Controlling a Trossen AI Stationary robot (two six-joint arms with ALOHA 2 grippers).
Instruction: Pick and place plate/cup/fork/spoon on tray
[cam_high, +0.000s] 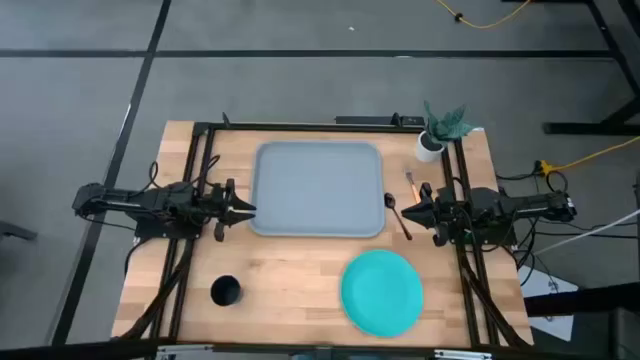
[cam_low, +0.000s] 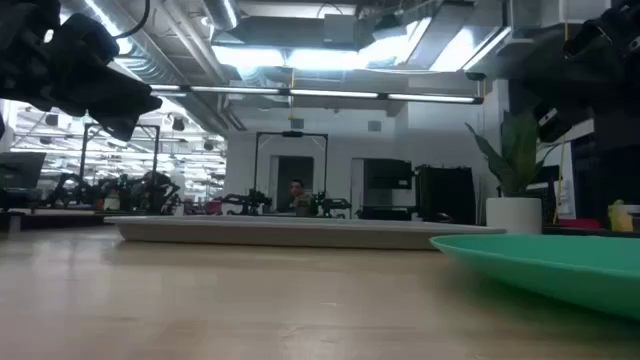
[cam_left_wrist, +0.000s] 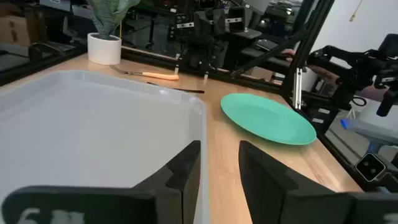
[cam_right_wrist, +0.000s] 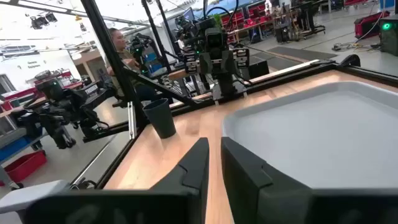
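The pale grey-blue tray (cam_high: 318, 188) lies at the table's middle, toward the far side. The teal plate (cam_high: 381, 291) lies flat near the front right. The dark cup (cam_high: 226, 291) stands upright at the front left. The orange-handled fork (cam_high: 411, 184) and the dark spoon (cam_high: 398, 215) lie on the table just right of the tray. My left gripper (cam_high: 245, 209) is open and empty, raised by the tray's left rim. My right gripper (cam_high: 405, 208) is open by a narrow gap and empty, raised over the spoon, which is hidden in the right wrist view.
A white pot with a green plant (cam_high: 432, 145) stands at the far right, beyond the fork. Black frame rails (cam_high: 200, 170) run along the table's left and right sides under the arms. Bare wood (cam_high: 300, 285) lies between cup and plate.
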